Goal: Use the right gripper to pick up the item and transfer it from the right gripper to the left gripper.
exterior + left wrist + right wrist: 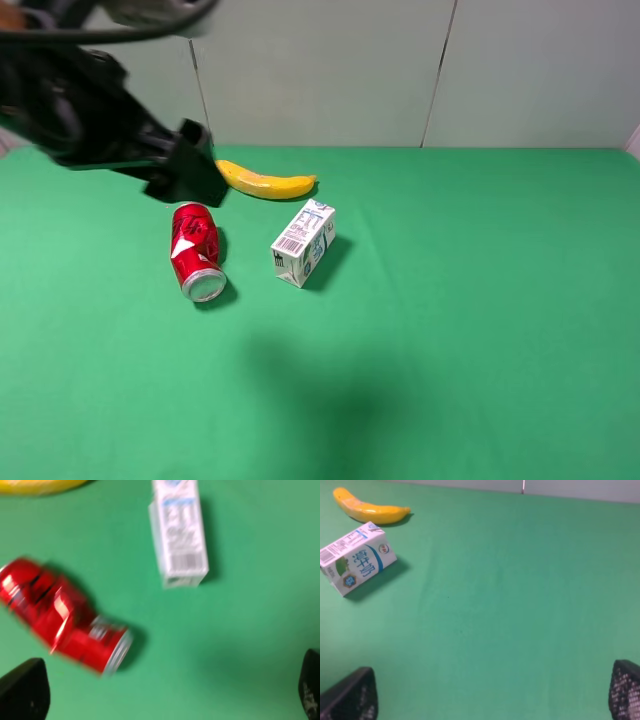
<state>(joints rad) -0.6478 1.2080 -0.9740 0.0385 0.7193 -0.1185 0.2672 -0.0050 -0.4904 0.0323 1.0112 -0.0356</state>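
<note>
The item, a small white milk carton (303, 243) with blue lettering and a barcode, lies on its side on the green table (480, 330), right of the can and in front of the banana. It also shows in the left wrist view (178, 535) and the right wrist view (356, 558). My left gripper (167, 692) is open and empty, hovering above the can and carton; its arm (100, 120) reaches in from the upper left. My right gripper (487, 695) is open and empty, well away from the carton. It is out of the exterior view.
A red soda can (196, 250) lies on its side left of the carton. A yellow banana (265, 183) lies behind both, near the grey back wall (330, 70). The left wrist view is blurred.
</note>
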